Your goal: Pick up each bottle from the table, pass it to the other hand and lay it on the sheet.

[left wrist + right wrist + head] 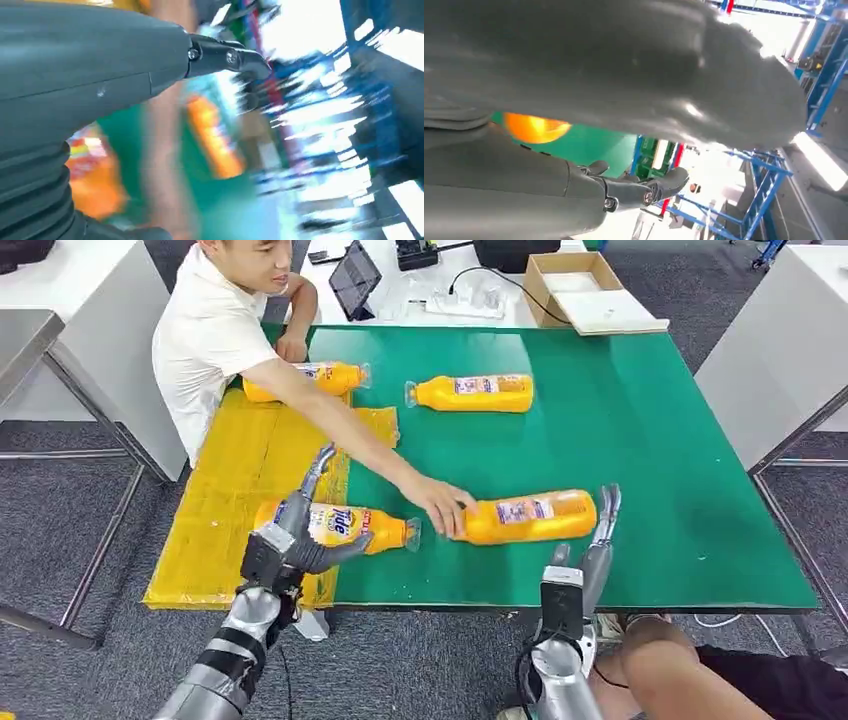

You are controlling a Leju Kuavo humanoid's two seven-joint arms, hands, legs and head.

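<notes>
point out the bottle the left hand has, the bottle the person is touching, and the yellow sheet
bottle in the left hand [345,524]: head view, on its label.
bottle under the person's hand [530,517]: head view, mid-body.
yellow sheet [230,470]: head view, on a bare patch.

The near middle of the green-topped table is crossed by a person's bare forearm, whose hand is laid on the neck of the near orange plastic bottle. The yellow sheet is partly taken up by two orange bottles, one at its far edge, one at its near edge. Open green surface is left to the right, beyond the far orange bottle.
</notes>
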